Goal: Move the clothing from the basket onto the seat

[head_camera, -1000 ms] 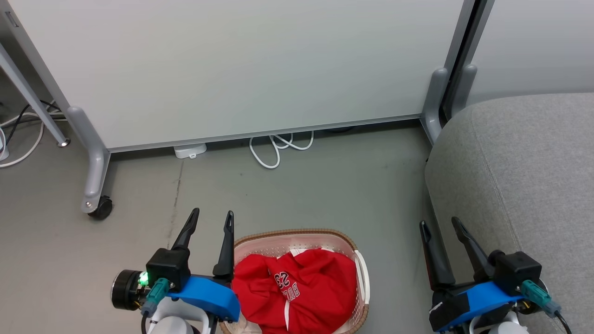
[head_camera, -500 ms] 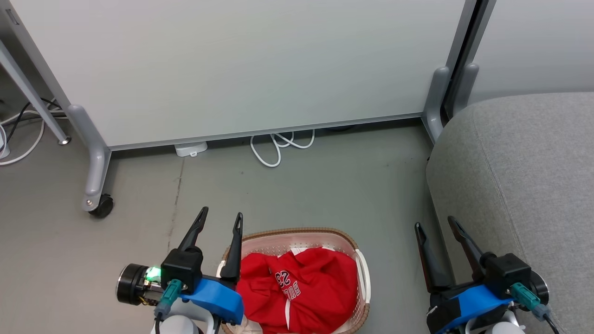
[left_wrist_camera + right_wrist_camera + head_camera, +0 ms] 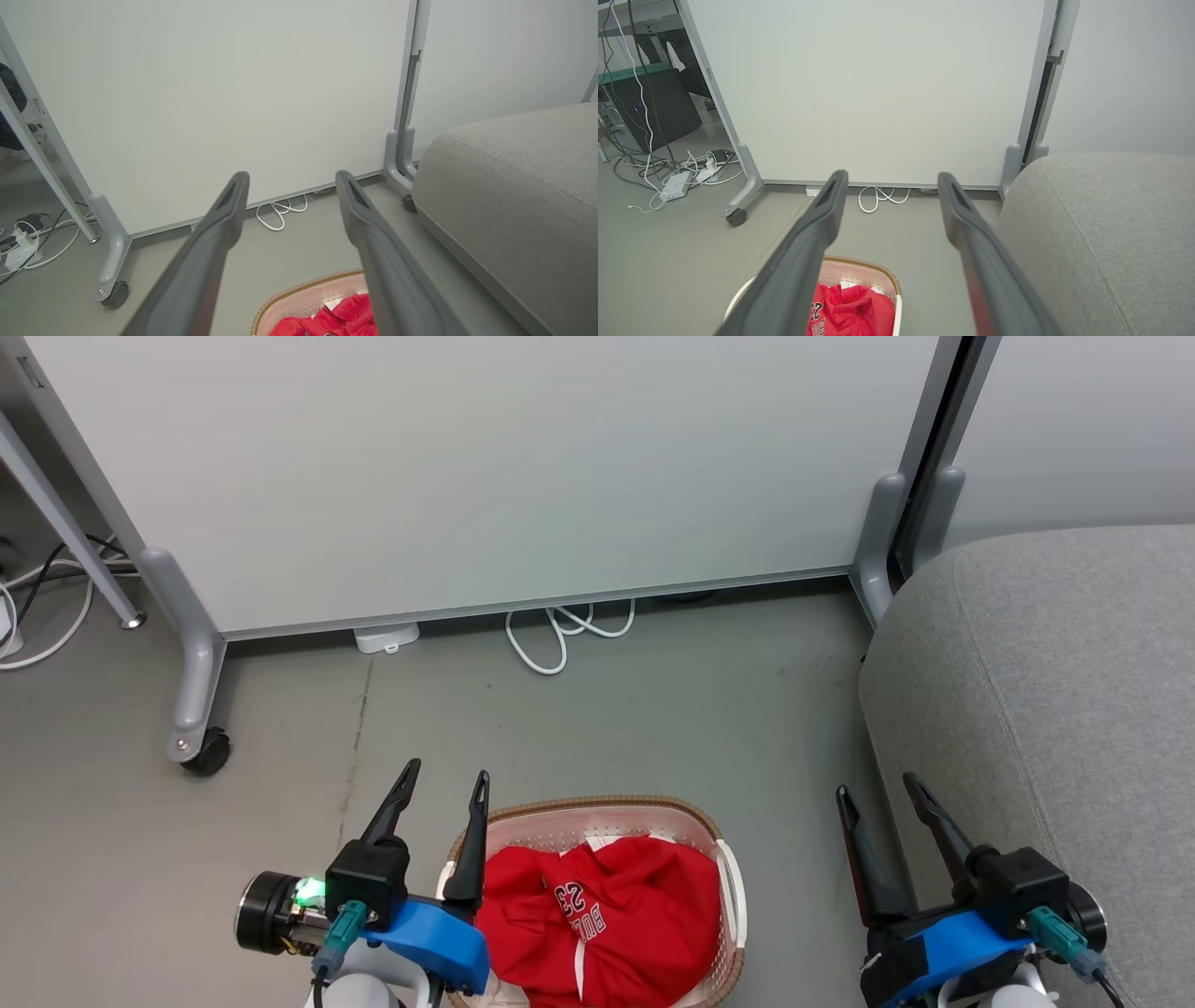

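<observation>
Flooring (image 3: 653,709), smooth and grey, is running up to a pale partition panel (image 3: 513,476) that is standing on grey legs, one of them ending in a black caster (image 3: 207,753); a white cable (image 3: 551,635) is lying coiled at the panel's foot. The grey woven seat (image 3: 1055,691) is filling the right side, its rounded corner reaching close to the panel's right leg. The cream basket (image 3: 597,803) with its brown rim is sitting on the floor near the bottom of the head view, and the red clothing (image 3: 607,915), number 23 showing, is lying bunched inside it. The left gripper (image 3: 448,771) is hovering at the basket's left edge with its fingers spread wide and gripping nothing; its inner finger is crossing the rim in the head view, and contact cannot be told. The right gripper (image 3: 877,785) is hanging between basket and seat, just beside the seat's edge, its fingers likewise wide apart and empty. Bare floor is lying open between the basket and the panel, and a narrower strip is separating the basket from the seat.
</observation>
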Available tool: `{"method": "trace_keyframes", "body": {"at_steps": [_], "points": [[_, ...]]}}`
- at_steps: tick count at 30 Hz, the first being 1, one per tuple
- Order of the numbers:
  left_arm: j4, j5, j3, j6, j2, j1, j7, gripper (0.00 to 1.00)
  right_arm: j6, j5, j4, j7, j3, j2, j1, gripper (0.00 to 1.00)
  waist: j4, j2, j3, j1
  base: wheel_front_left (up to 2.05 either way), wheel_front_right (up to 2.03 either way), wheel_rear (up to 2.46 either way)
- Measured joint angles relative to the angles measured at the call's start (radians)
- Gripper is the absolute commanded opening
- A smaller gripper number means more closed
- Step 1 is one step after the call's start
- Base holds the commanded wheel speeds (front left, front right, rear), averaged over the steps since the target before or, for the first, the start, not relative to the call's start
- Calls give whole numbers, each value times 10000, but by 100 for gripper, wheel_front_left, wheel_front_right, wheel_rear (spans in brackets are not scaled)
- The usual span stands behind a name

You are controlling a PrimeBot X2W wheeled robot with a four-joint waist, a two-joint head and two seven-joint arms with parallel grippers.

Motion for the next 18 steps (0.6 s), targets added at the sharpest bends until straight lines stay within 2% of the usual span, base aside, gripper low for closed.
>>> {"method": "trace_keyframes", "body": {"at_steps": [11, 18], "points": [[155, -161, 31, -92, -4, -128, 0, 100, 0, 27, 6, 0, -59, 0, -83, 100, -86, 1, 240, 0, 0, 0, 0], [639, 295, -288, -313, 111, -1252, -12, 100, 0, -2, -221, -2, -226, -6, -639, 100, -302, 1, 989, 1, 0, 0, 0]]}}
